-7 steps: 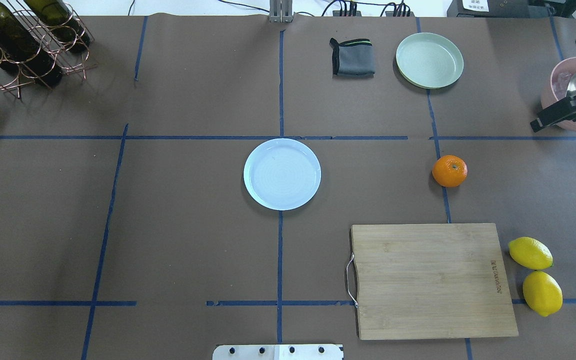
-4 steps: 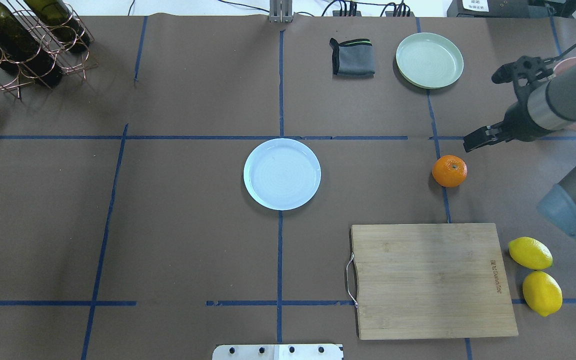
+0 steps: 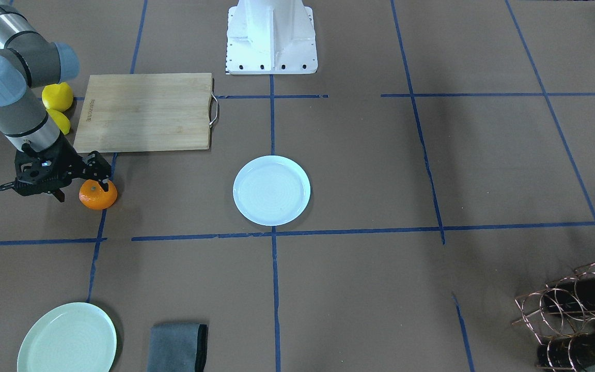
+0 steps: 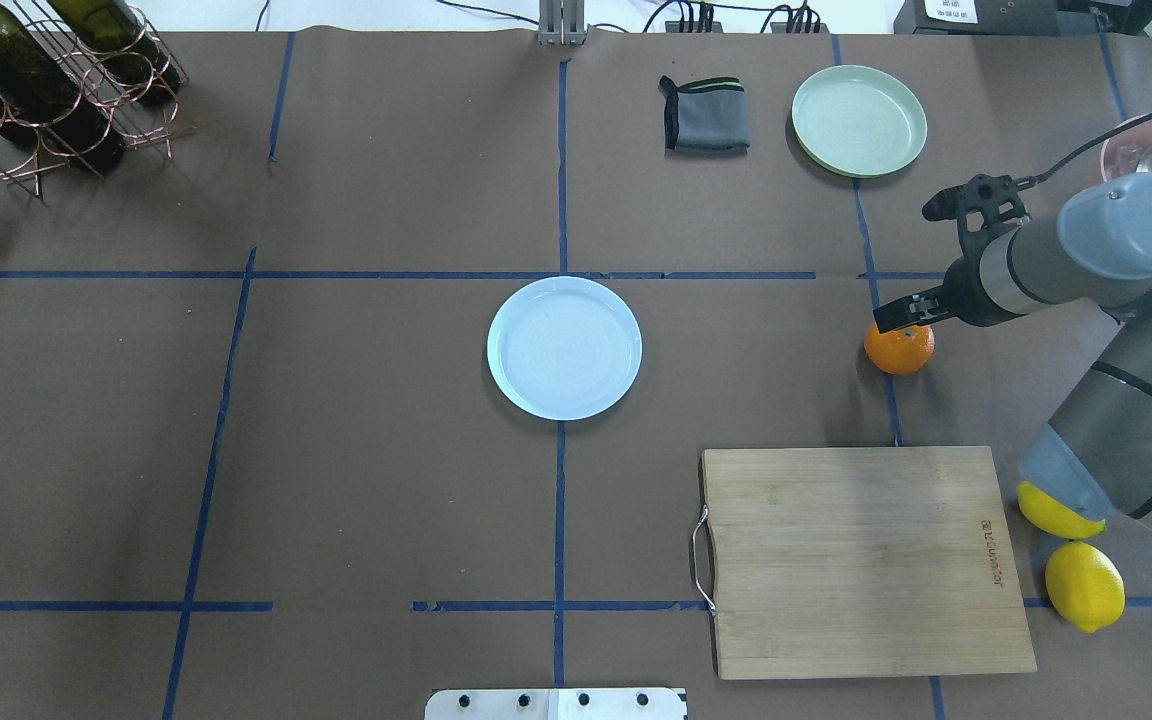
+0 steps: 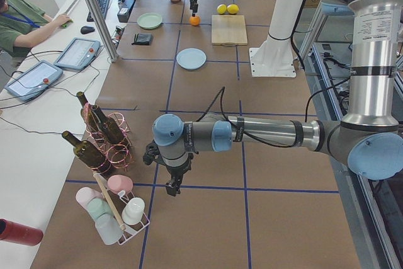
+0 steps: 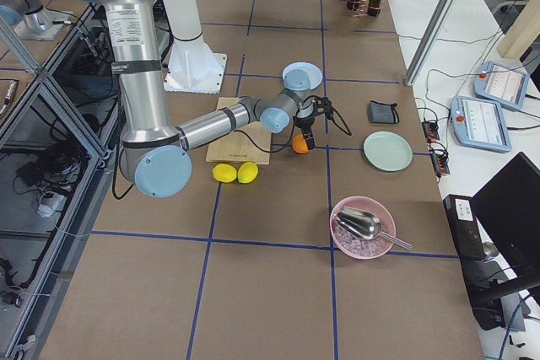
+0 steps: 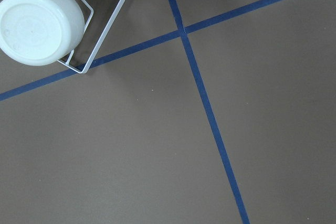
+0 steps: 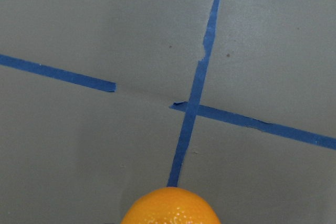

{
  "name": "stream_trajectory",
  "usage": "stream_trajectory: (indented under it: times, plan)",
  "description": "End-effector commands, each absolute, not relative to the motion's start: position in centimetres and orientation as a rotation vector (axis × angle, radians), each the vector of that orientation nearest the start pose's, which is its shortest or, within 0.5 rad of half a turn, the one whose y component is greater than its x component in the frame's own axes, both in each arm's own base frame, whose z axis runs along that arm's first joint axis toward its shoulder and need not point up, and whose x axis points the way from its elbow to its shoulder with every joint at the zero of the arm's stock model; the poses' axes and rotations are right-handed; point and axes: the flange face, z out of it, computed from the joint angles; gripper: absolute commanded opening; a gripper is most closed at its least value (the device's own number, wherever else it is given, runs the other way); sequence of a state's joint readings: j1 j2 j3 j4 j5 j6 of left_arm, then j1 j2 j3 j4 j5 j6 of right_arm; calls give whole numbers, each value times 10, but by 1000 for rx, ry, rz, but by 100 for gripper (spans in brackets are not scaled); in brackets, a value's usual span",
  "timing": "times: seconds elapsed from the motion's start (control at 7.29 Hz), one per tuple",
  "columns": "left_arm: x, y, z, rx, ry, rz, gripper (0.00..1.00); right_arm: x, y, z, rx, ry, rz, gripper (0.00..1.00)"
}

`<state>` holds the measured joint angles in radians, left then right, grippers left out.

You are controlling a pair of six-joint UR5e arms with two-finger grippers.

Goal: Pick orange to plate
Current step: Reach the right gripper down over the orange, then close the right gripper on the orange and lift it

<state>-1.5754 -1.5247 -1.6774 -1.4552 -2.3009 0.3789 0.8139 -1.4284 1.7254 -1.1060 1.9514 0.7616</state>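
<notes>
The orange (image 4: 902, 350) rests on the brown table at the right, on a blue tape line, apart from the bluish-white plate (image 4: 564, 348) at the table's centre. My right gripper (image 3: 83, 188) hangs just over the orange (image 3: 98, 197), its fingers spread and open, one fingertip (image 4: 896, 316) above the fruit's top. In the right wrist view the orange (image 8: 170, 207) shows at the bottom edge, no fingers visible. My left gripper (image 5: 174, 186) points down far off near a cup rack; whether it is open or shut cannot be told.
A wooden cutting board (image 4: 861, 560) and two lemons (image 4: 1084, 585) lie near the orange. A mint-green plate (image 4: 859, 120) and grey cloth (image 4: 704, 115) sit farther back, a pink bowl with a scoop (image 6: 363, 227) beyond. A wine rack (image 4: 46, 80) stands far left.
My right arm swept in from the table's right edge toward the centre and came down over the orange. The orange and the plate have stayed where they were.
</notes>
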Motion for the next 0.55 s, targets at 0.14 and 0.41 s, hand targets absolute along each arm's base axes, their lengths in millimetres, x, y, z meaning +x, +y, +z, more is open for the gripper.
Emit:
stream_trajectory:
  times: [0.14,0.41]
  plan:
    - [-69,-468,643,88,730,337,100,-339,-473,472,301,-768,-142,100]
    - [-69,-468,642,90,732,338,100,-345,-472,479,296,-752,-145,100]
